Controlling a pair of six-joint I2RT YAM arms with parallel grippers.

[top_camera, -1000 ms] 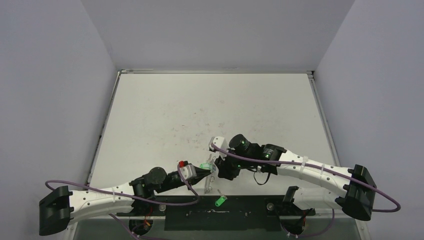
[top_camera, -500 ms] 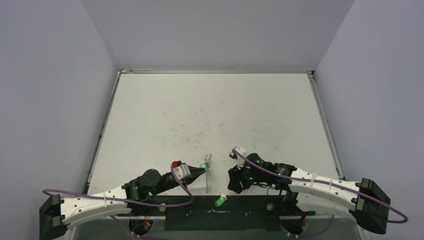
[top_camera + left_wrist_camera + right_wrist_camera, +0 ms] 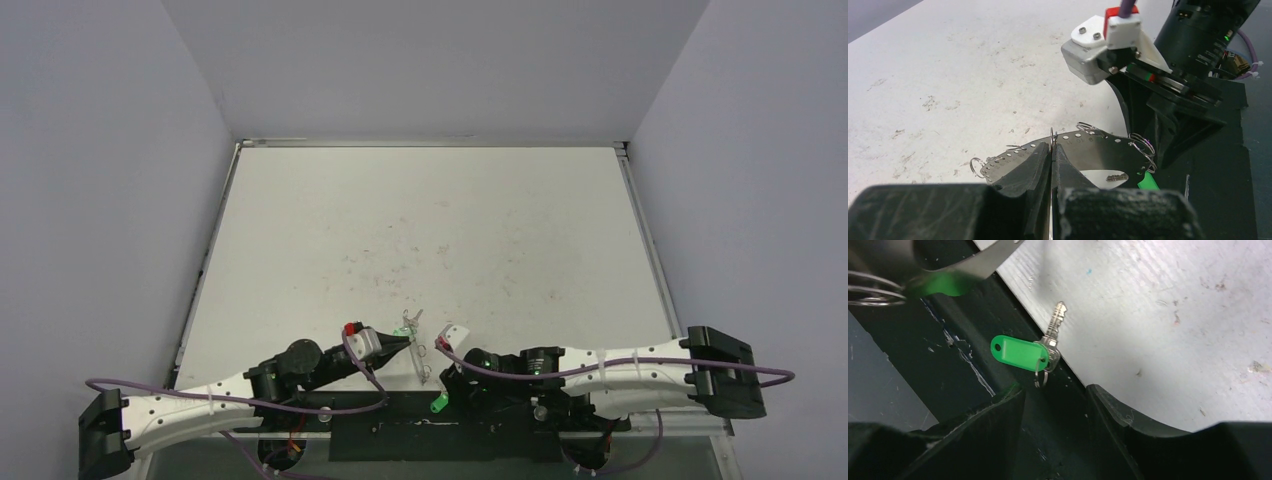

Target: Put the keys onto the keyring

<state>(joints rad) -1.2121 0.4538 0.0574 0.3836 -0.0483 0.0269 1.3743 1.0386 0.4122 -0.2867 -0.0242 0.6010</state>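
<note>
right gripper [image 3: 1055,390], jaws parted, hovers just short of the green key [image 3: 1020,352], shaft pointing away; left gripper [image 3: 1052,150] clamps keyring [image 3: 1098,144].

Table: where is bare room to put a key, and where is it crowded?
Bare: the far half of the table, up to the back wall. Crowded: the near edge, around left claw, keyring, green key and right claw.

The left arm [image 3: 190,400] and right arm [image 3: 620,362] wear white shells dotted with small dark screws between black joints and black bases, a purple cable [image 3: 1125,7] trails along each, a green light [image 3: 1227,36] glows at the right wrist, and the left gripper [image 3: 1052,145] and right gripper [image 3: 1055,389] are matt black
</note>
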